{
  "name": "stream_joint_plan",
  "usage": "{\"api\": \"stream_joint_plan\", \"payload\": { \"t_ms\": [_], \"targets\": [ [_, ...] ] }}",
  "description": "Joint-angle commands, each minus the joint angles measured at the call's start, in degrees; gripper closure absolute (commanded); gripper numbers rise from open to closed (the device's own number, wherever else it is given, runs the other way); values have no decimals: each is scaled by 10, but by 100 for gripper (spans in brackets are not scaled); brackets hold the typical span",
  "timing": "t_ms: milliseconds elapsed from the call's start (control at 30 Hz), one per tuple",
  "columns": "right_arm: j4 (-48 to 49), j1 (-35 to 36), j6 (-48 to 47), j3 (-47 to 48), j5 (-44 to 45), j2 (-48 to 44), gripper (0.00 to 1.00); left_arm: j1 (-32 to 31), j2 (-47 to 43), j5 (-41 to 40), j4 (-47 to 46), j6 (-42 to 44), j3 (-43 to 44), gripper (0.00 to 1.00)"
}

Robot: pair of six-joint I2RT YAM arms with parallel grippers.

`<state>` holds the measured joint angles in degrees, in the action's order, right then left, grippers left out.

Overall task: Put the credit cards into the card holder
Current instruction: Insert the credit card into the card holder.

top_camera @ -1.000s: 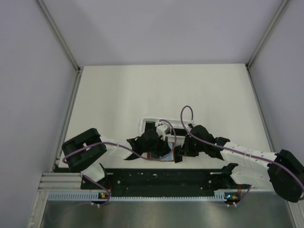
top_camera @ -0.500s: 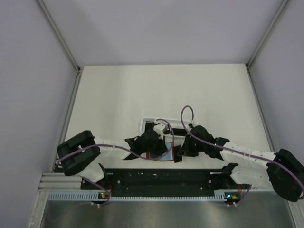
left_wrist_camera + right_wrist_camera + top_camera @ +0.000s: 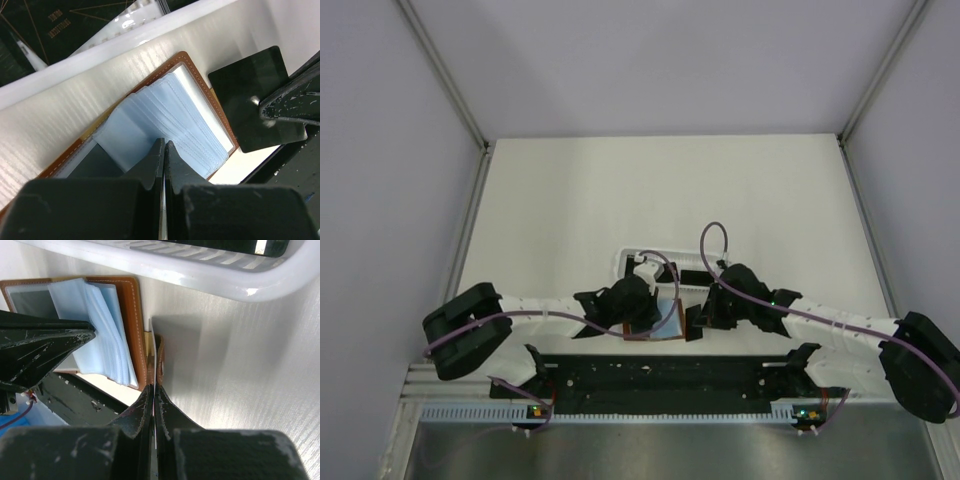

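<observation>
Now: my left gripper (image 3: pixel 164 145) has fingers pressed together, tips over fanned bluish pockets of card holder (image 3: pixel 197 75); whether a thin sleeve is caught between them, hard to tell. Card holder lies open on table (image 3: pixel 240 365), close to near edge, between my two grippers, with white basket (image 3: pixel 210 270) just beyond on far side. My right gripper (image 3: pixel 153 388) pinches one black credit card (image 3: pixel 252 100), held on edge just right of holder's brown stitched border.

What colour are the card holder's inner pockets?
Pale translucent blue pockets, in the brown card holder; clearest in the left wrist view.
</observation>
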<state>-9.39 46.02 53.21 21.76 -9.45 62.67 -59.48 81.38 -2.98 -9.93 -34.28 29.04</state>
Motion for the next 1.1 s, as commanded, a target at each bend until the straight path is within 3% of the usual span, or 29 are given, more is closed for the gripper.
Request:
{"api": "stream_joint_plan", "payload": {
  "t_ms": [0, 233, 533, 767, 1067],
  "targets": [
    [-29, 7, -3, -10, 39, 12, 100, 2, -3, -32, 134, -4, -35, 100],
    [-31, 7, -11, -4, 48, -10, 100, 2, -29, -27, 131, -24, -48, 100],
    [26, 7, -109, 18, -19, -128, 100, 2, -26, -23, 123, -24, -52, 100],
    [124, 7, -116, 19, -115, -47, 100, 2, -25, -19, 113, -26, -57, 100],
    [181, 9, -101, 16, -143, 18, 100, 3, -19, -15, 108, -25, -51, 100]
  ]
}}
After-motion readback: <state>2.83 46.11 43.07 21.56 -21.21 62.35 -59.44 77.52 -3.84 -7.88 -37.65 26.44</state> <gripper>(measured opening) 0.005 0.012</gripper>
